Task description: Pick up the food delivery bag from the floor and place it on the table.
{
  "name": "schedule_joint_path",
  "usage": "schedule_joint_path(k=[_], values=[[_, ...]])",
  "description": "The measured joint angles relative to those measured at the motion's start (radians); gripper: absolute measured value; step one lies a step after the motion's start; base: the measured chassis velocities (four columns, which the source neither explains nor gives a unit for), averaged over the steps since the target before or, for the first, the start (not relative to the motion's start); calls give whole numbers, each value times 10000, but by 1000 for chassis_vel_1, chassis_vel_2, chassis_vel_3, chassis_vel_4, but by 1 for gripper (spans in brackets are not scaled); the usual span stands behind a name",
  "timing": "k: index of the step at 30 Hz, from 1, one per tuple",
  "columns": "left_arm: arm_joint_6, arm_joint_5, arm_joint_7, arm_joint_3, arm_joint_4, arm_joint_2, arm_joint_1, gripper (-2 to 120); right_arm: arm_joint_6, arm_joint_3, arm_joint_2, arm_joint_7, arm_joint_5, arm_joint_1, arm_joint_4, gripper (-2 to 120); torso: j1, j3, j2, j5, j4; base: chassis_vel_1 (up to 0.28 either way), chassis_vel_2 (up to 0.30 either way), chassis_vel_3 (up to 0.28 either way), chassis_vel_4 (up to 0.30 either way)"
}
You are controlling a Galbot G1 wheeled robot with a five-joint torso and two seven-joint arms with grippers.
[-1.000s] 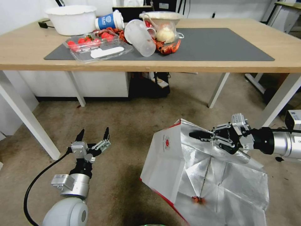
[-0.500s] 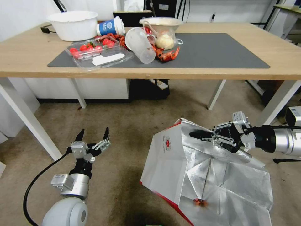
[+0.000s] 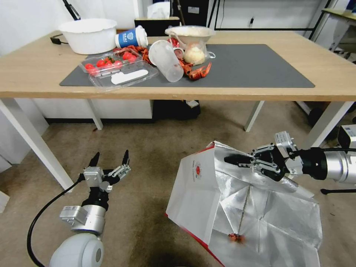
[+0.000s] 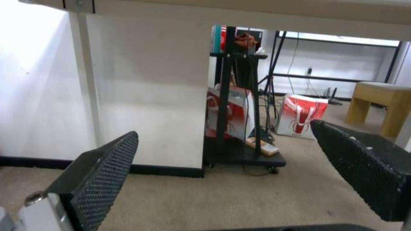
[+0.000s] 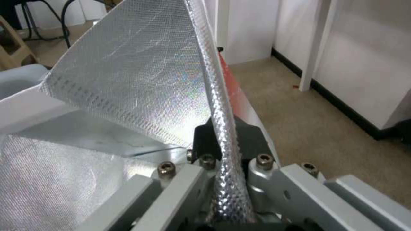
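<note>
Hanging from the right gripper [image 3: 233, 160] by its upper rim, the food delivery bag [image 3: 237, 207] is over the floor [image 3: 148, 148] on the robot's right side, in front of the table [image 3: 185, 91] and below its front edge. Whether its bottom rests on the carpet or has cleared it cannot be told. The right wrist view shows the jaws clamped on a folded strip of the foil edge [image 5: 222, 134], so the grip is on the rim, not on a handle. The mouth gapes upward and toward the robot, the long axis running from the pinched rim down to the far bottom corner, and the bag's bulk lies below and to the robot's side of the claw. The table's front edge lies above and ahead, so the lift looks to turn on raising the rim high enough for the bag's bottom to clear that edge.

The left gripper [image 3: 110, 160] hovers low over the carpet on the left, well apart from the bag, fingers spread wide and holding nothing.

Outside, the bag is stiff white paper with red trim and a small round red logo [image 3: 199, 170]; inside, crinkly silver foil creased into flat panels. A thin pinched rim like this seems likely to slip or tear if swung
</note>
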Motion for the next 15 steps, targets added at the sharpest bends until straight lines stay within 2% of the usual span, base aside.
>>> schedule_joint_path(k=[15], values=[[10, -2, 4, -12, -24, 1, 3, 100, 0, 16, -35, -54, 30, 8, -9, 0, 157, 427, 580, 0, 0, 0, 0, 0, 0]])
